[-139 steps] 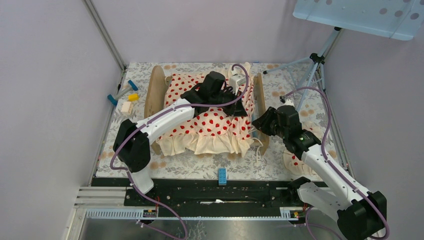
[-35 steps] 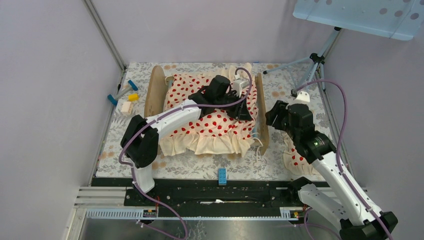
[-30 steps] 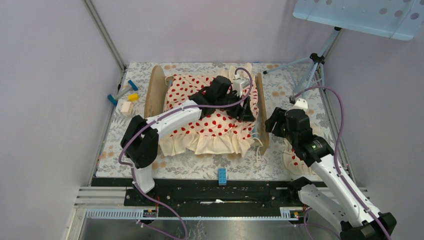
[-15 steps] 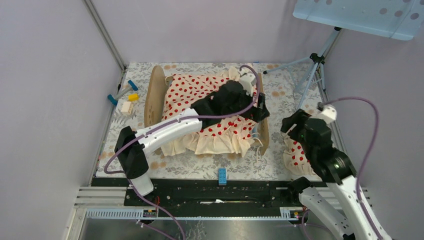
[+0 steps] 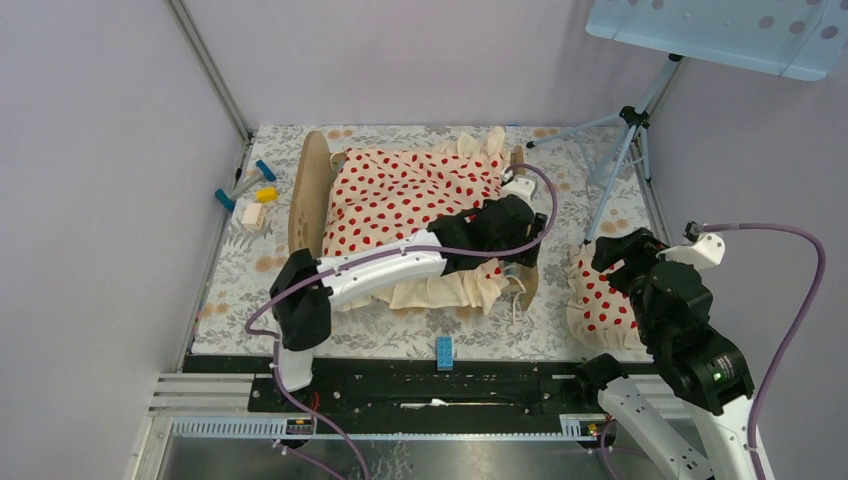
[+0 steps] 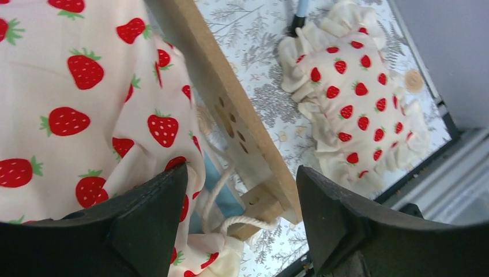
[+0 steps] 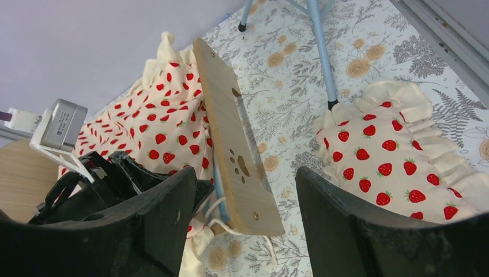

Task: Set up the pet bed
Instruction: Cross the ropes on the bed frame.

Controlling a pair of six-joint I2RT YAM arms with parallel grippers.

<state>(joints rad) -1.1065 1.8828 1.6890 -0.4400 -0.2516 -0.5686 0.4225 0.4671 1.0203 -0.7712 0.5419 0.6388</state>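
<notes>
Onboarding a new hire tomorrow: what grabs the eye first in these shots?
The pet bed sits mid-scene, draped in a cream strawberry-print blanket that spills over its near side. The matching ruffled pillow lies on the table to its right, off the bed. The left end effector is open at the bed's right end board; the right end effector, also open, hovers near the pillow.

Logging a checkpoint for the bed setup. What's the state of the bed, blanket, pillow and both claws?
pet bed: upright on the table, covered by the blanket
blanket: spread over the bed, ruffle hanging off the near side
pillow: on the table right of the bed
left claw: open, empty
right claw: open, empty
</notes>
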